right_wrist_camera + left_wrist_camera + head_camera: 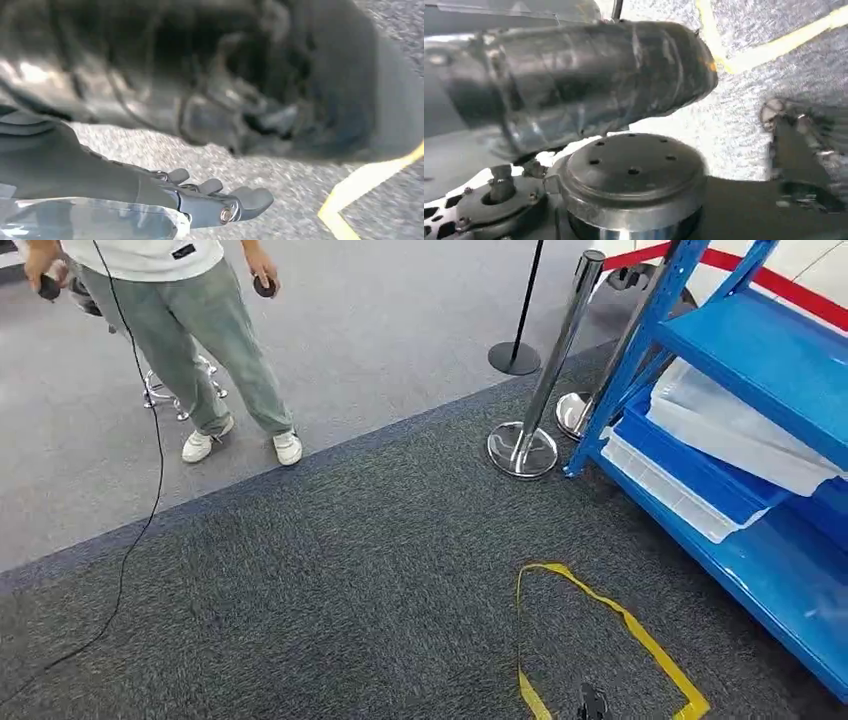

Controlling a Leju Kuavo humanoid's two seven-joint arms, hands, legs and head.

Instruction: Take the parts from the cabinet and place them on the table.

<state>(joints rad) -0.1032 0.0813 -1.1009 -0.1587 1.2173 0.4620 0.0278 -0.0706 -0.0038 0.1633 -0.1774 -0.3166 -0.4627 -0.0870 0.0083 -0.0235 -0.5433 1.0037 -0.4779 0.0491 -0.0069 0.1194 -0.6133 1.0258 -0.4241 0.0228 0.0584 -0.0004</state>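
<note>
— Overhead, what does the head view take in?

— Dark carpet [330, 580] with a loop of yellow tape [610, 640] stuck to it, and at right the blue cabinet [770, 360], its shelves carrying the parts: clear plastic trays [740, 430] stacked in a blue bin [700, 465] on the lower level. Two chrome stanchions [545, 370] stand just beside the cabinet's corner post. A person [190, 330] in pale green trousers and white shoes stands well apart on the lighter floor, a small dark controller in each hand, a black cable [140, 460] trailing past.

— And the robot's hands?

— The right hand [210, 200] hangs above the carpet near the tape, its dark fingers [250, 197] stretched out almost straight, lying side by side, touching nothing and holding nothing. The left hand [799, 150] shows as a blurred dark shape over the carpet; whether its fingers are spread or curled cannot be told.
</note>
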